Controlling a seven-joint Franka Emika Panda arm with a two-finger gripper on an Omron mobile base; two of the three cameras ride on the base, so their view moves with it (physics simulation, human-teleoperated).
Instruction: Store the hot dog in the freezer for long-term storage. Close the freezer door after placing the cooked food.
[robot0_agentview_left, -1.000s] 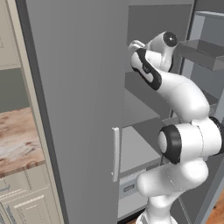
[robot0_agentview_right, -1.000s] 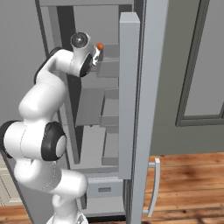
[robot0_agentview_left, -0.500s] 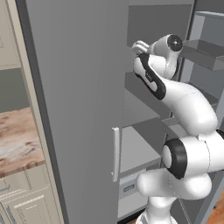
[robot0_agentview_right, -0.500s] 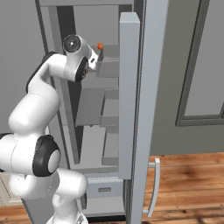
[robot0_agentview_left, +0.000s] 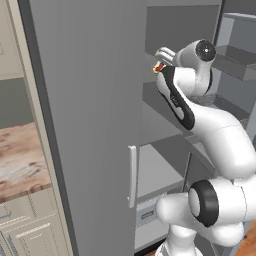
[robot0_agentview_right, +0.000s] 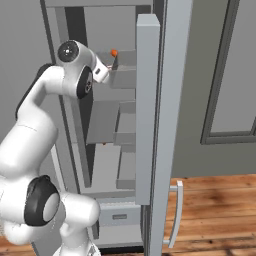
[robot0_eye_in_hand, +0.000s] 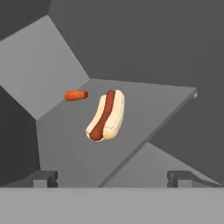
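On freezer (robot0_agentview_right: 102, 120) shelf, hot dog (robot0_eye_in_hand: 106, 115) now lies released; gripper (robot0_eye_in_hand: 112, 177) wide open, empty, arm backing out; door nxt.

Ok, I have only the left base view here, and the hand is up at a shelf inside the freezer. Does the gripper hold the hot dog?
Observer: No. In the hand view the gripper is open, its fingertips spread wide, and the hot dog lies ahead of them on the grey shelf.
Operator: Is something else on that shelf?
Observer: Yes, a small orange-red item lies beside the hot dog, apart from it.
Operator: And the door, is it shut?
Observer: No. In the right base view the freezer door stands wide open, its edge toward the camera, with the arm reaching in beside it.
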